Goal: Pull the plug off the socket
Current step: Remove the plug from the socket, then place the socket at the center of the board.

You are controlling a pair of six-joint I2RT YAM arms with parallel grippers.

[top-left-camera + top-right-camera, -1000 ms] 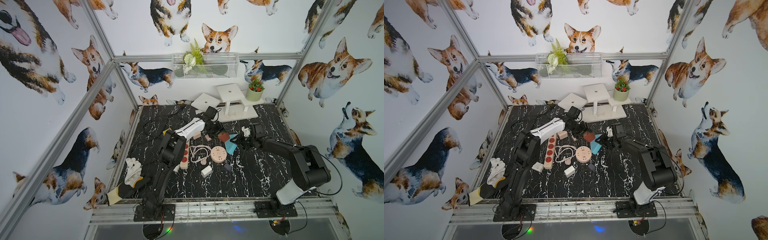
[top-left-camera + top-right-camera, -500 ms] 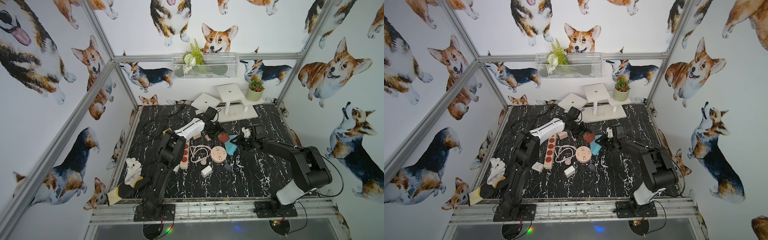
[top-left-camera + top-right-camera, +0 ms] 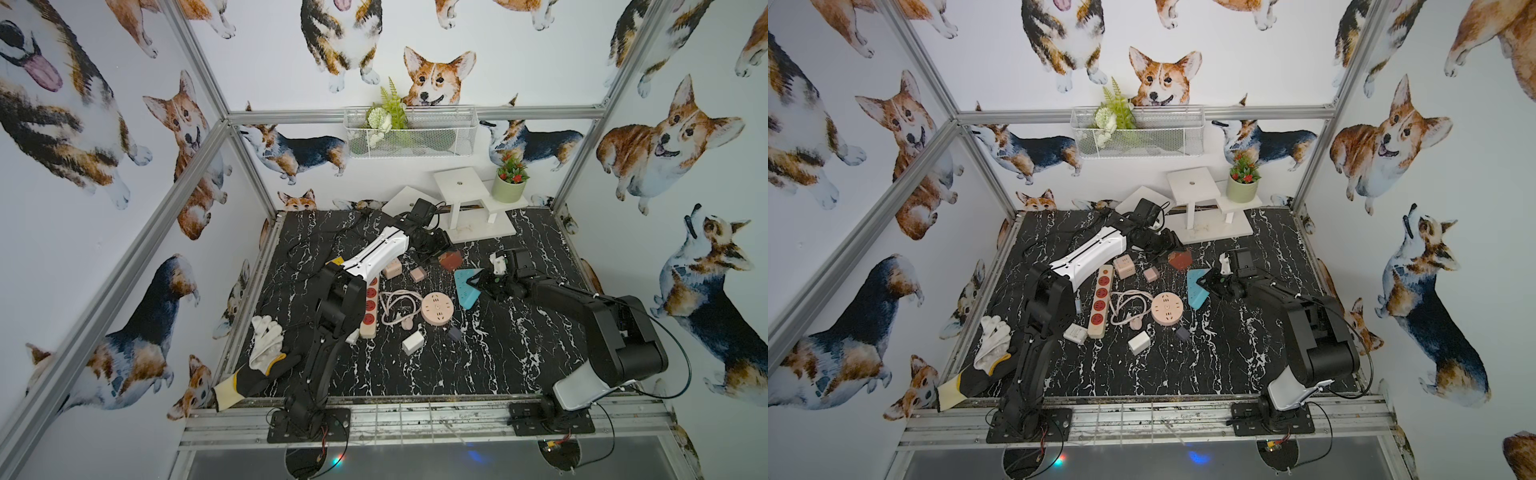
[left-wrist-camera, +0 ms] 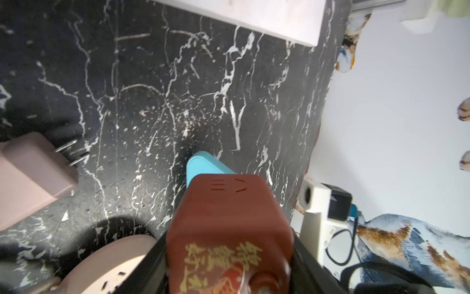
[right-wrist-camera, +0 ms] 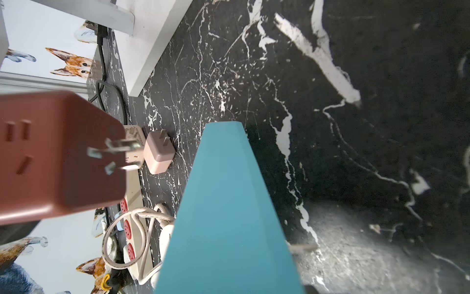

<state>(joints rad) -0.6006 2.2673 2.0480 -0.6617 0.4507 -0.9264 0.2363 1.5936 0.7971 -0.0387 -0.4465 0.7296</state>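
Observation:
The plug [image 3: 451,260] is a red-brown cube with gold lettering, and my left gripper [image 3: 436,248] is shut on it. In the left wrist view the plug [image 4: 229,229] fills the space between the black fingers [image 4: 157,254]. The plug [image 5: 58,157] hangs free in the right wrist view, its bare metal prongs [image 5: 114,150] pointing toward the socket. That socket [image 3: 466,286] is a teal block, and my right gripper [image 3: 484,286] is shut on its near end. A small gap separates the plug [image 3: 1179,261] from the socket [image 3: 1196,286].
On the black marble table lie a beige power strip [image 3: 370,307] with red outlets, a round pink socket [image 3: 437,308] with its cable, two pink adaptors [image 3: 392,269], and a white adaptor [image 3: 413,343]. A white stand [image 3: 461,195] and a plant pot [image 3: 509,187] are at the back. A glove [image 3: 266,345] lies front left.
The plug in my left gripper has drifted slightly up and away from the teal socket. The right arm has hardly moved.

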